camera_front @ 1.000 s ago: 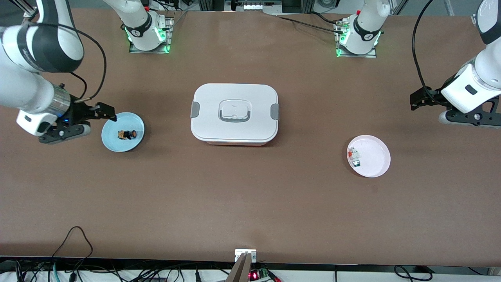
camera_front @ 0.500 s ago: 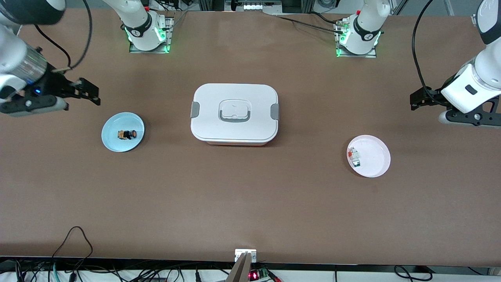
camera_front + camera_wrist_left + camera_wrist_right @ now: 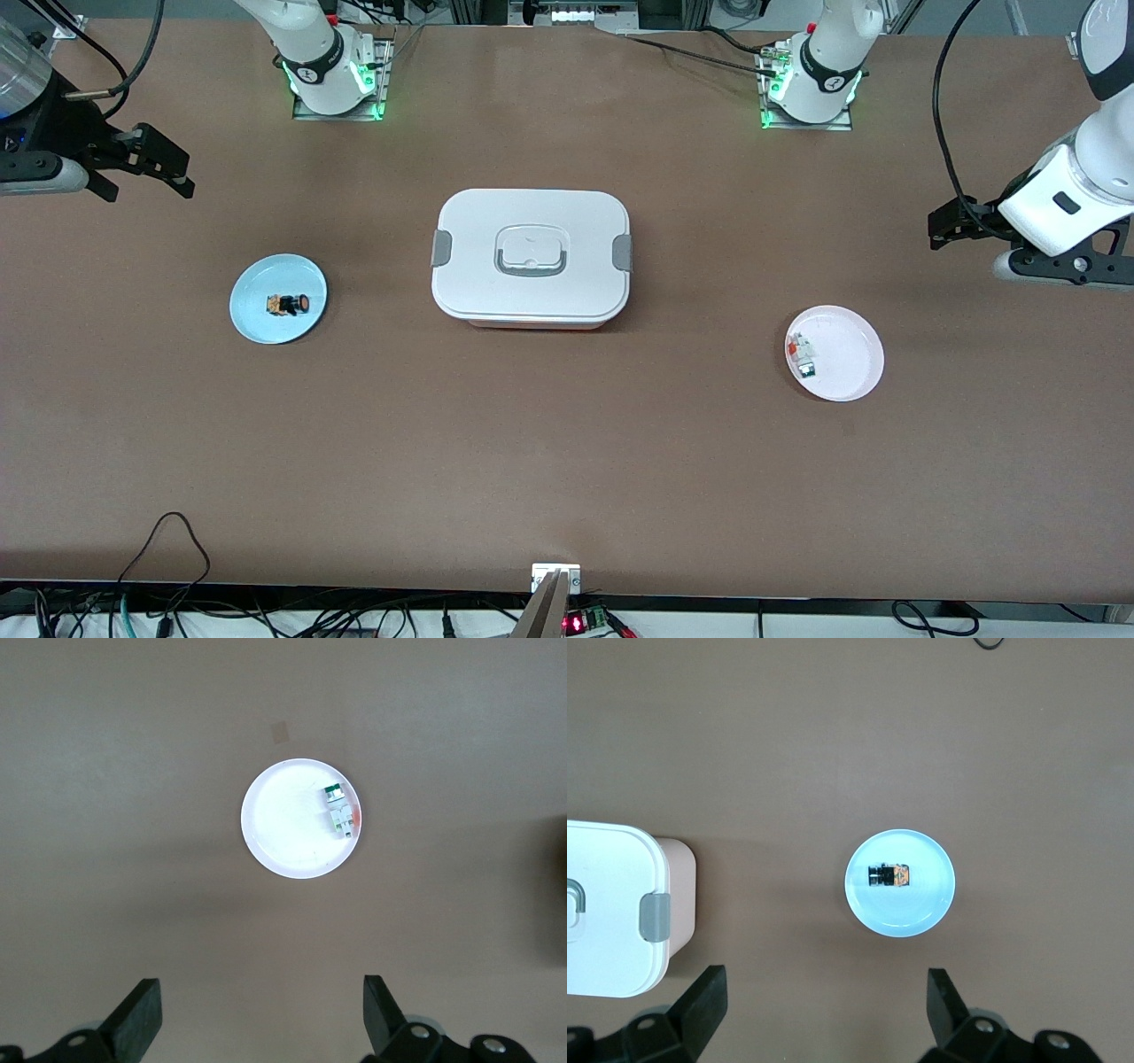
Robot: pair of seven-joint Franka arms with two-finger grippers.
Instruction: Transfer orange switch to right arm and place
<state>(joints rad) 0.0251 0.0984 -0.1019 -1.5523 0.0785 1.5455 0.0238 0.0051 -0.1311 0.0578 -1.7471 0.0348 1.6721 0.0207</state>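
White plate [image 3: 292, 837] with small white-and-green piece [image 3: 333, 795], white-and-red piece [image 3: 345, 821].

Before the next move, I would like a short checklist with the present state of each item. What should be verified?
1. The orange switch lies on the blue plate: ok.
2. The right gripper is open and holds nothing: ok.
3. The left gripper is open and holds nothing: ok.
4. The white box has its lid on: ok.
5. The pink plate holds only the white-and-red piece and white-and-green piece: ok.
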